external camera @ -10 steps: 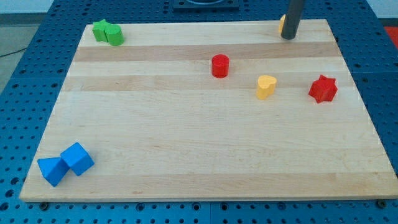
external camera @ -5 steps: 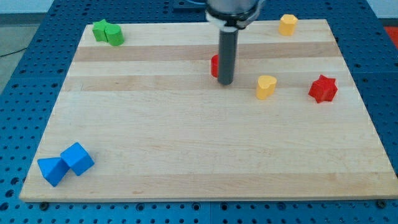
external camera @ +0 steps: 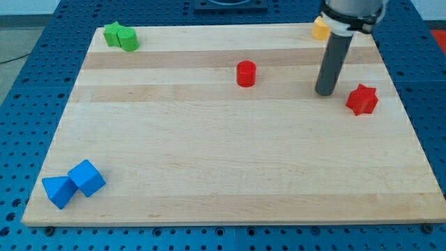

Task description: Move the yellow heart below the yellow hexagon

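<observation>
The yellow hexagon (external camera: pixel 319 28) sits at the board's top right edge, partly covered by my rod. The yellow heart does not show anywhere on the board; the only place it could be hidden is behind the rod. My tip (external camera: pixel 325 93) rests on the wooden board (external camera: pixel 209 139), below the hexagon and just left of the red star (external camera: pixel 362 100), with a small gap between them.
A red cylinder (external camera: pixel 245 73) stands left of my tip at upper centre. Two green blocks (external camera: pixel 120 36) touch each other at the top left corner. A blue cube (external camera: pixel 87 177) and a blue triangular block (external camera: pixel 57 190) touch at the bottom left.
My tip went from the top right to beside the red cylinder, then right to near the red star. The yellow heart, seen earlier between cylinder and star, no longer shows.
</observation>
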Available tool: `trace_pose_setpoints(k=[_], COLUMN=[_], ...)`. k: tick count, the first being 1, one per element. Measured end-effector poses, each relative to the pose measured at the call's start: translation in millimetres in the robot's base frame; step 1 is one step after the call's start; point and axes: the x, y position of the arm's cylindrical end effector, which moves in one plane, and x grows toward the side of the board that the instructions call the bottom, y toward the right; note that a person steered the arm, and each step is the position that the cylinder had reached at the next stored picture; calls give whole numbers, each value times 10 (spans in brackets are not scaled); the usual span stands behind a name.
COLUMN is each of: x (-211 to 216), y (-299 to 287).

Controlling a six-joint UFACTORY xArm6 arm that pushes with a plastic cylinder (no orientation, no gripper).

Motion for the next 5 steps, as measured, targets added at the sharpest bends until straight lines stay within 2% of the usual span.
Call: trace_pose_setpoints(k=[4,5], x=[-806,-855], y=[207,219])
